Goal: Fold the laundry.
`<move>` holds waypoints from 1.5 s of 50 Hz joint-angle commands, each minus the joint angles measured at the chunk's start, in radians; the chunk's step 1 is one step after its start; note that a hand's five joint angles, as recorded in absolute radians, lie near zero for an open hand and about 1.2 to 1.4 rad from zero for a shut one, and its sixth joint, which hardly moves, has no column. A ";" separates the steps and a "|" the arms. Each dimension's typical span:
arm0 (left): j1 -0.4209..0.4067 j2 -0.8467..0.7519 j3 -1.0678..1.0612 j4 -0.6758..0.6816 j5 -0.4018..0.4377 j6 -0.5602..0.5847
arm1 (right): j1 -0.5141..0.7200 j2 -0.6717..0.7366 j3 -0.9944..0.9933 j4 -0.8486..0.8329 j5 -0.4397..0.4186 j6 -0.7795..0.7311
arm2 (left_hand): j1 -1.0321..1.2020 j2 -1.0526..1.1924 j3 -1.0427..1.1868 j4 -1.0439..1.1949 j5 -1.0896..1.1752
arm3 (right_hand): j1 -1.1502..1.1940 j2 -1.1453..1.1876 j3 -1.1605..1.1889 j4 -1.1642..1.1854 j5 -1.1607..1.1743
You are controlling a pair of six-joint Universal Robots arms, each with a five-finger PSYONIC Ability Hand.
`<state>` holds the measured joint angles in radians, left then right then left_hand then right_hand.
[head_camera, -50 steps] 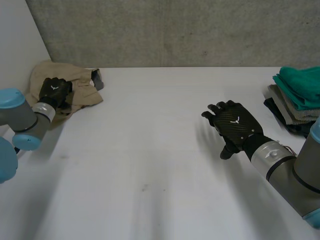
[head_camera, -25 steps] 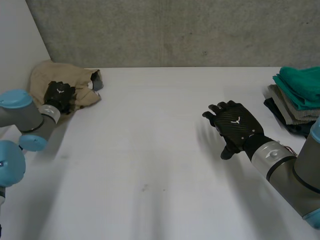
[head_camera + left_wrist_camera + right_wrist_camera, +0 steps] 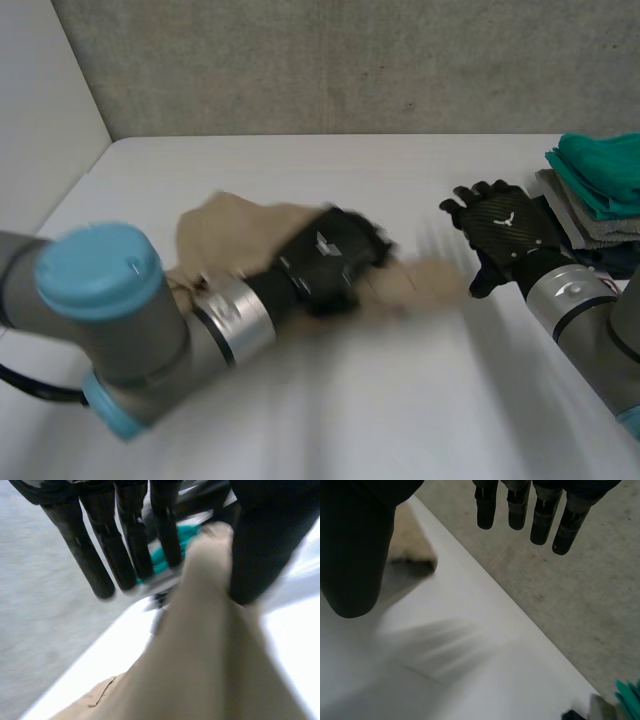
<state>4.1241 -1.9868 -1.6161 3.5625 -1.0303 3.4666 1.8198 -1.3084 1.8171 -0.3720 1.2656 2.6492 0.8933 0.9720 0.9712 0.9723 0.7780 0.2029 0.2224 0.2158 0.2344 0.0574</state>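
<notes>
One beige garment lies on the white table, well apart from the single stack of folded clothes, which has a teal piece on top. There are two hands: the left hand is over the garment on the side facing the stack, and its straight fingers pinch a ridge of the cloth against the thumb. The right hand hovers just beside the stack, between it and the garment, its fingers straight and holding nothing.
</notes>
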 commanded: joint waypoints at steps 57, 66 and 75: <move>0.328 0.131 -0.197 -0.157 -0.343 -0.003 | 0.162 0.365 -0.596 0.666 -0.035 0.202 | -0.301 -0.379 -0.378 -0.380 -0.360 | 0.093 0.074 0.081 0.062 0.064; 0.332 0.047 -0.151 -0.097 -0.290 0.009 | 0.179 0.449 -0.668 0.674 -0.035 0.193 | -0.389 -0.468 -0.467 -0.468 -0.448 | 0.146 0.127 0.133 0.115 0.117; 0.328 -0.073 -0.071 -0.083 -0.297 0.016 | 0.193 0.554 -0.763 0.656 -0.026 0.189 | -0.357 -0.436 -0.435 -0.436 -0.416 | 0.255 0.235 0.242 0.223 0.226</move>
<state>4.4539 -1.9844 -1.7416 3.4743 -1.3180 3.4761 2.0044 -0.8127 1.1085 0.2977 1.2332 2.8395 0.4819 0.4776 0.4767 0.4657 0.2850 0.3119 0.3503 0.3627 0.3644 0.1756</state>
